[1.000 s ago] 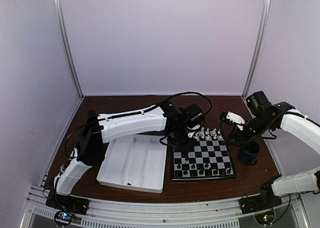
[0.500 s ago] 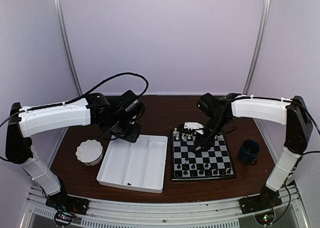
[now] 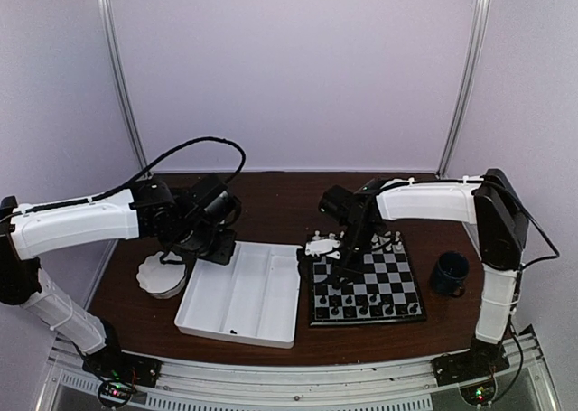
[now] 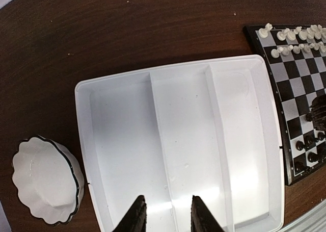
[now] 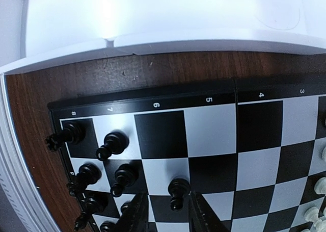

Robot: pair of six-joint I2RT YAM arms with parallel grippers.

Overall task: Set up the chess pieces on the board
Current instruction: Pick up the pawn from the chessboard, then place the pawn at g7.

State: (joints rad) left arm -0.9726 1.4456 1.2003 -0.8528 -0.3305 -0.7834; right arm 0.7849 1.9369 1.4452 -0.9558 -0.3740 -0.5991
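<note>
Right gripper (image 5: pixel 168 211) slid left across black-and-pale checked board (image 5: pixel 209 125); jaws narrowing astride small black pawn (image 5: pixel 177 194), lower centre of wrist view, grip unconfirmed. Left gripper (image 4: pixel 167 216) drifted left, parted, empty, over white divided tray (image 4: pixel 173 69). Pawn relocation likely next.

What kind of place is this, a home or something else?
Probably a robotics lab test cell: plain pale walls enclose a wooden table, with a left arm and right arm bolted to a metal rail at its near edge.
</note>
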